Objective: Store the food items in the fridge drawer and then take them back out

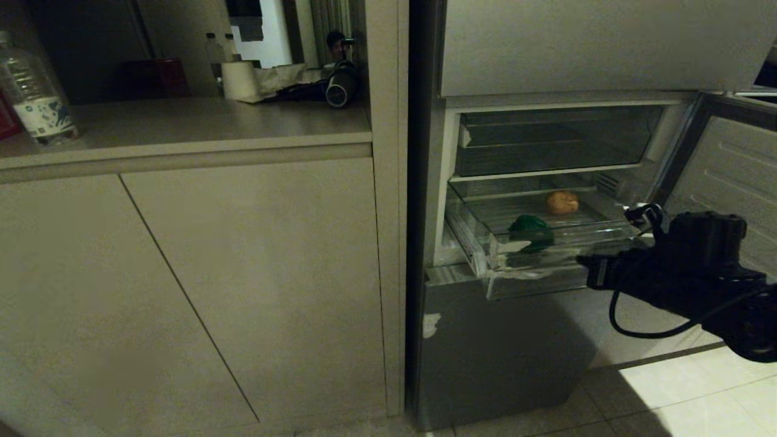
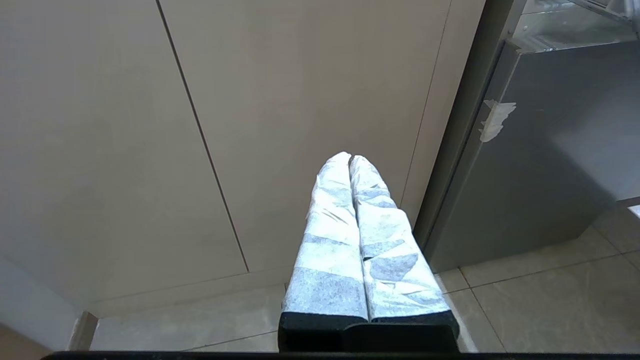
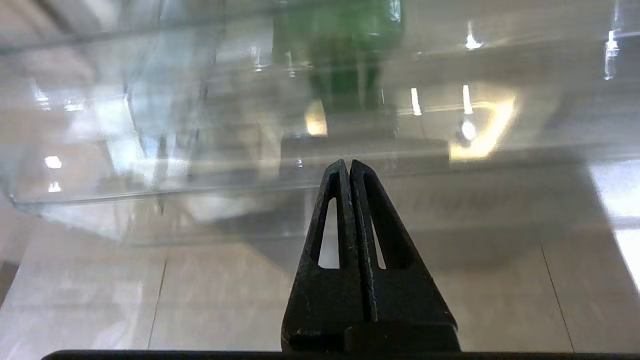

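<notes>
The clear fridge drawer (image 1: 549, 273) stands pulled out of the open fridge. Inside it lie a glossy green pepper (image 1: 530, 230) near the front and an orange-brown lump (image 1: 562, 203) further back. My right gripper (image 1: 581, 262) is shut and empty, its black tips right at the drawer's front wall on its right side. In the right wrist view the shut gripper (image 3: 348, 164) points at the clear drawer front (image 3: 150, 200), with the green pepper (image 3: 340, 55) blurred through the plastic. My left gripper (image 2: 350, 159), wrapped in white tape, is shut and parked low before the cabinet doors.
The fridge's open door (image 1: 728, 176) stands at the right, behind my right arm. A grey lower fridge panel (image 1: 498, 358) sits under the drawer. Beige cabinets (image 1: 182, 291) fill the left, with a water bottle (image 1: 33, 97) and clutter on the counter. Tiled floor (image 1: 686, 400) lies below.
</notes>
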